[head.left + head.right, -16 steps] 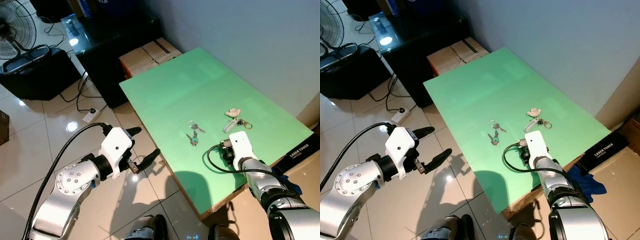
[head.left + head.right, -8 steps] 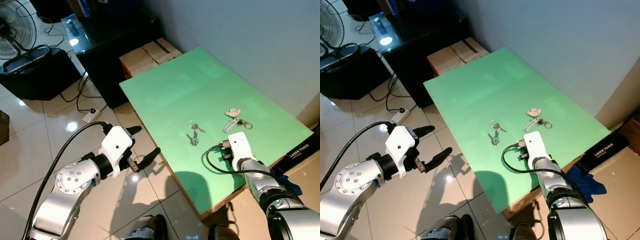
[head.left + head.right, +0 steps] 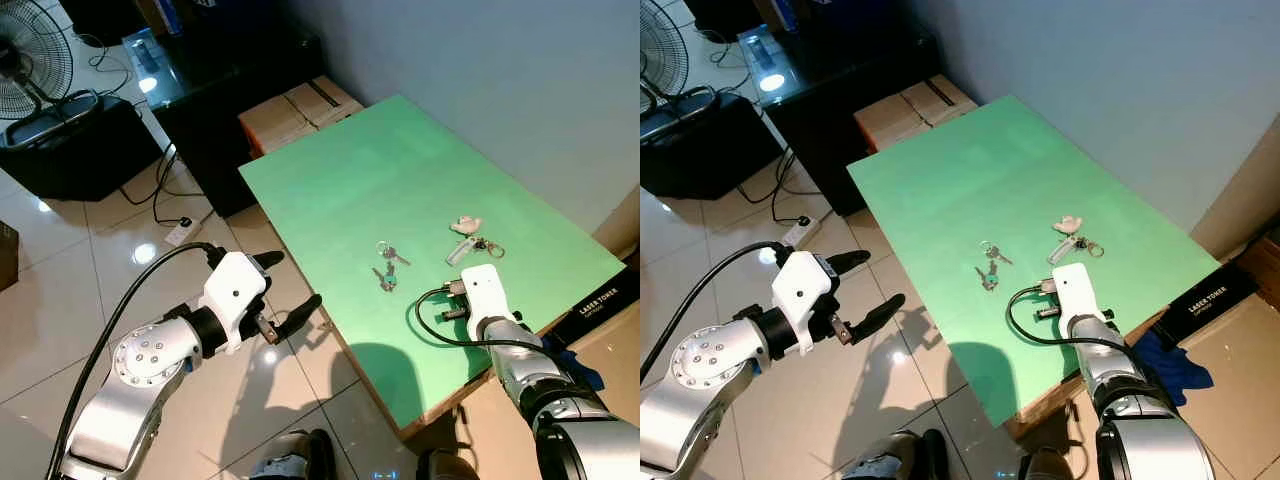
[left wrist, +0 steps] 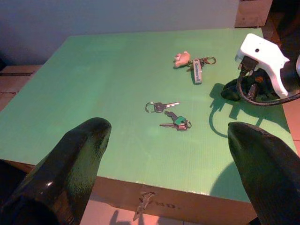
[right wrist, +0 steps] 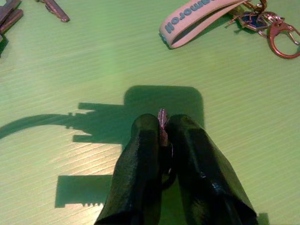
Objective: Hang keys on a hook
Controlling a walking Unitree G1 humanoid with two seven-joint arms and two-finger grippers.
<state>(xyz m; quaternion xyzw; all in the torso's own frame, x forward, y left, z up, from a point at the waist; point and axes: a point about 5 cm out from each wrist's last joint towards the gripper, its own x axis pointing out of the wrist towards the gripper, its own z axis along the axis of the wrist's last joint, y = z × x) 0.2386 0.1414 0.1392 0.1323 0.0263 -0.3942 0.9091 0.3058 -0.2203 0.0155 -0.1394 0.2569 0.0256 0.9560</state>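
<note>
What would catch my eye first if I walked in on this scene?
Probably the bright green table, bare except for a few small things: two sets of keys near its middle and a strap keychain further right. Then the right end effector low over the table, pinching a small key between its black fingers. The left end effector hangs wide open over the tiled floor beside the table.

The board (image 3: 400, 180) was flat mint green across the middle of the frame, edged in raw brown. On it lay silver keys (image 4: 161, 107), another key with a green head (image 4: 179, 121), and a pale pink strap (image 5: 197, 21) with grey lettering and a coppery clasp (image 5: 281, 44). The floor tiles (image 3: 60, 290) at lower left were glossy cream.
</note>
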